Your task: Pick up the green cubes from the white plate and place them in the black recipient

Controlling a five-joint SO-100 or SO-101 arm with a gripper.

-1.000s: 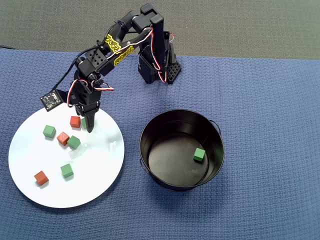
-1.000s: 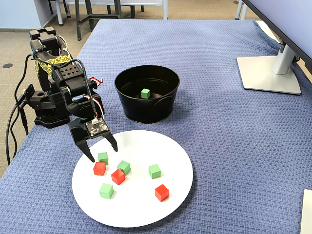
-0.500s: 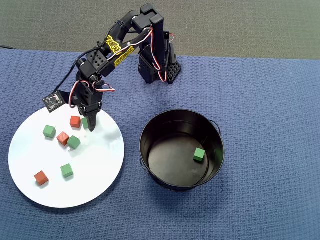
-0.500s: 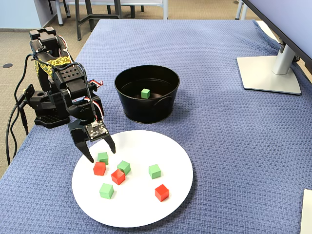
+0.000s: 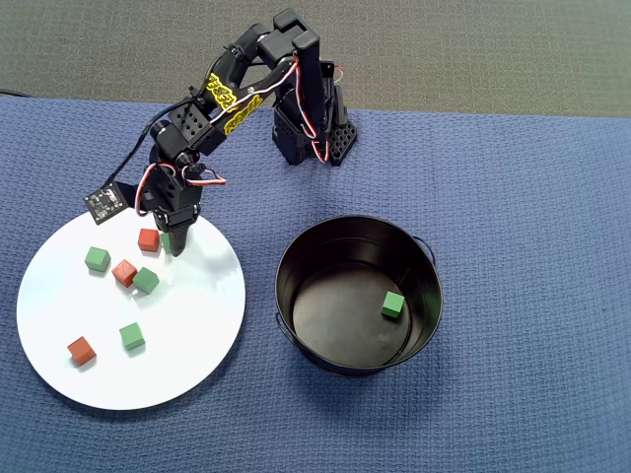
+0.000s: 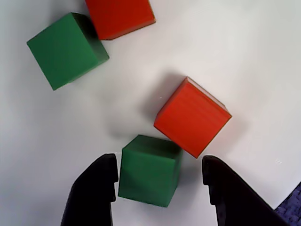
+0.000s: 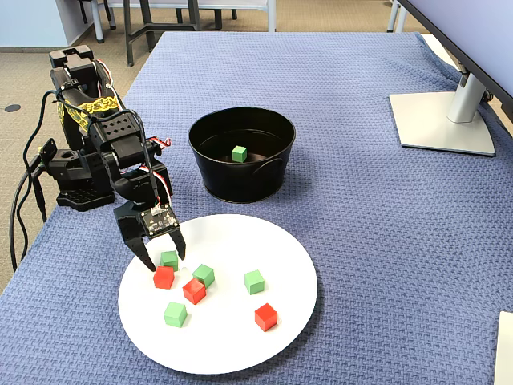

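Wrist view, left to right: one black finger (image 6: 94, 188), a green cube (image 6: 149, 170) between the parted jaws of the gripper (image 6: 159, 181), and a red-orange cube (image 6: 193, 117) touching its upper right corner. Both lie on the white plate (image 7: 280, 241). The black bucket (image 7: 240, 172) holds another green cube (image 7: 239, 153).
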